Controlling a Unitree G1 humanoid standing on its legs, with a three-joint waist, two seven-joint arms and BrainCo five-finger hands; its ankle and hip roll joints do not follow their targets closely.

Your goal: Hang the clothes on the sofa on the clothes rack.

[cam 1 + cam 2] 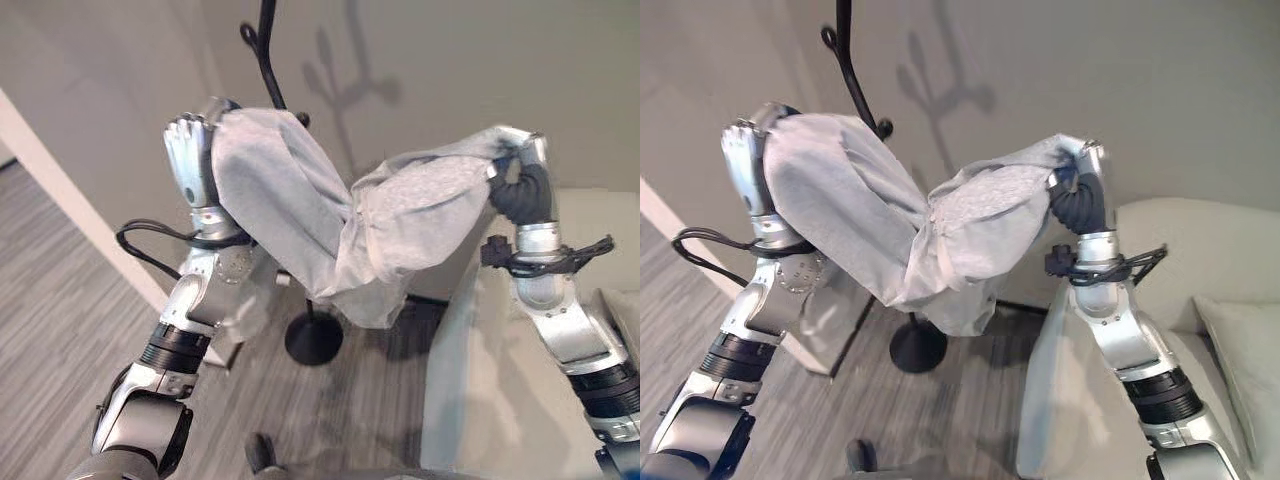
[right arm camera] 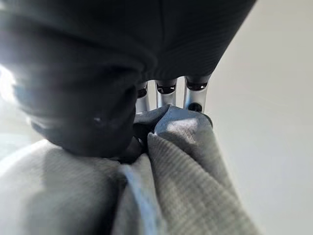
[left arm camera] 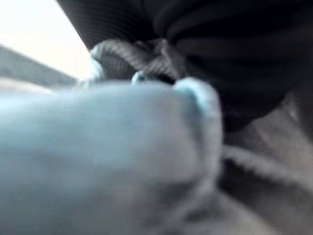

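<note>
Garment [image 1: 340,225]: hanging stretched between both hands, raised beside rack [image 1: 265,50], clear of sofa [image 1: 1200,260].
Left hand [image 1: 190,160]: fingers gripping one end, lifting toward hook.
Right hand [image 1: 522,180]: fingers pinching other end, keeping cloth spread.

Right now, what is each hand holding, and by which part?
Both hold one grey garment: left hand and right hand each grip an opposite upper end; the middle sags between.

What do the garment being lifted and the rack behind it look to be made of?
The grey garment, held up between the left hand and right hand, looks like soft knit cotton jersey: matte, sagging in folds, with fine ribbing showing in the right wrist view. The clothes rack looks like black-painted metal: a thin, curved, slightly glossy pole with a round base. Both are judged by look alone.
</note>
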